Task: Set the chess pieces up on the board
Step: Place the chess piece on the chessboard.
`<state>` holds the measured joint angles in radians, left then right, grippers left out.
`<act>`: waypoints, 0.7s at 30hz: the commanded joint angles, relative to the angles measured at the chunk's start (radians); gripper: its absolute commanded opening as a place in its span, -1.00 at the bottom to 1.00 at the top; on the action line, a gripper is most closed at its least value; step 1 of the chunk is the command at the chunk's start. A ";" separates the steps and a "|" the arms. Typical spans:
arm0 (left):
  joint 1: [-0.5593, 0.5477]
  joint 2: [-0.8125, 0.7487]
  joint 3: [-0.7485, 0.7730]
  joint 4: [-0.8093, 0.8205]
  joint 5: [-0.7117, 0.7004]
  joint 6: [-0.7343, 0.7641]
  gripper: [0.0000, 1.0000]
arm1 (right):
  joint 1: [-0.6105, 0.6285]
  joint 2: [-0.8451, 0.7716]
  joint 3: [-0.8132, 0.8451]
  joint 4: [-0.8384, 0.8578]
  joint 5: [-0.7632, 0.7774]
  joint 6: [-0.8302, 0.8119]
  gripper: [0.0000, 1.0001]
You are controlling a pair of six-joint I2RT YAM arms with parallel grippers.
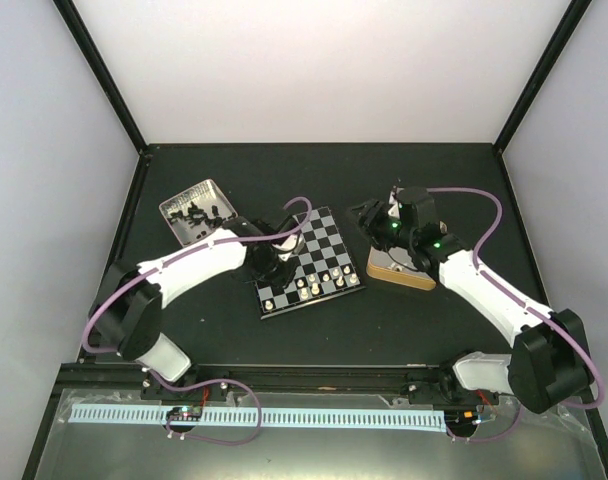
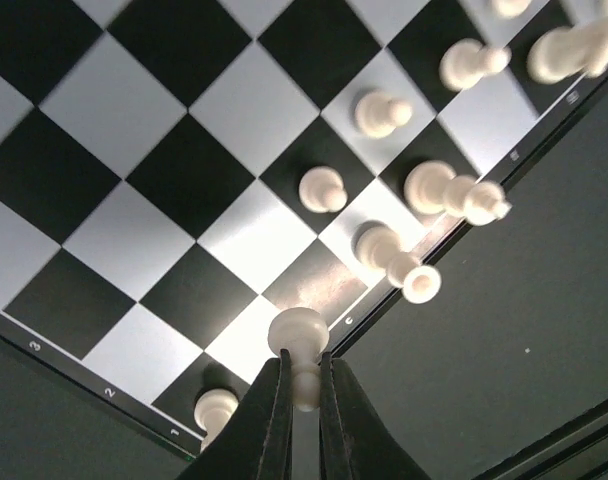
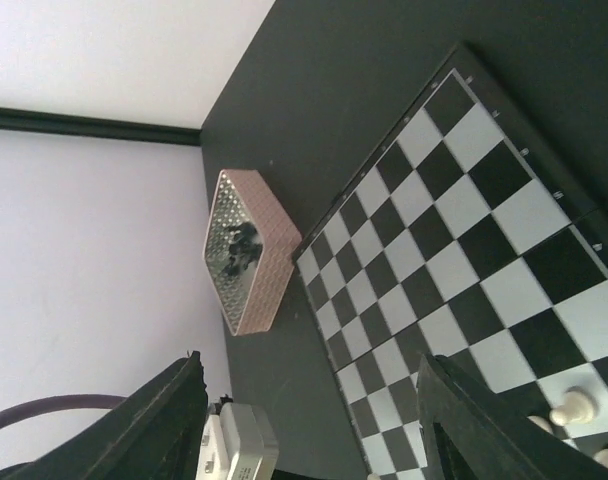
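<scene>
Starting at the far left, folks: the pinkish tray (image 1: pixel 169 208) is sitting on the black table (image 1: pixel 434 180) at ten o'clock from the board (image 1: pixel 324 235), off its far-left corner. The black chess pieces (image 1: pixel 197 212) are lying in a loose heap inside that tray.

Sliding right, the left arm (image 1: pixel 184 265) is reaching in from eight o'clock, and the left gripper (image 2: pixel 302 375) is hanging over the board's near-left corner. Look at the wrist view: its fingers (image 2: pixel 269 420) are pressing in on a white pawn (image 2: pixel 298 330). They are pinching its round head, with the wide base showing just past the fingertips, above the squares nearest the rim. Whether its base is touching the board I cannot tell.

The other white chess pieces (image 1: pixel 327 280) are standing upright along the board's six o'clock edge, in the rows nearest that edge.

Further right, the tan box (image 1: pixel 401 272) is sitting at three o'clock from the board, just beside its right corner. The right arm (image 1: pixel 484 290) is stretching in from five o'clock. The right gripper (image 3: pixel 312 365) is hovering near the box on its twelve o'clock side. Its two fingers are standing spread wide, gripping nothing. Through the gap between them the wrist camera is showing the board's checks, with the tray sitting beyond at ten o'clock.
</scene>
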<state>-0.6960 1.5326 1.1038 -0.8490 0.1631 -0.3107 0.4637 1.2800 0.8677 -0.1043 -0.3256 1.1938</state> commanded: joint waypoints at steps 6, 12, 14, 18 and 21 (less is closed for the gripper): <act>-0.008 0.158 0.125 -0.145 0.015 0.048 -0.95 | -0.023 -0.022 -0.017 -0.053 0.063 -0.073 0.17; -0.007 0.236 0.174 -0.142 -0.001 0.051 -0.94 | -0.026 -0.020 -0.015 -0.057 0.063 -0.077 0.17; -0.008 0.255 0.181 -0.138 -0.005 0.050 -0.94 | -0.026 -0.020 -0.015 -0.060 0.062 -0.077 0.16; -0.008 0.285 0.188 -0.136 -0.003 0.052 -0.93 | -0.026 -0.027 -0.015 -0.072 0.063 -0.077 0.15; -0.008 0.302 0.190 -0.139 -0.008 0.050 -0.92 | -0.027 -0.036 -0.017 -0.079 0.065 -0.077 0.15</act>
<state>-0.6960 1.8111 1.2556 -0.9642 0.1642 -0.2714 0.4423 1.2686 0.8574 -0.1719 -0.2882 1.1305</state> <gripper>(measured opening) 0.055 0.576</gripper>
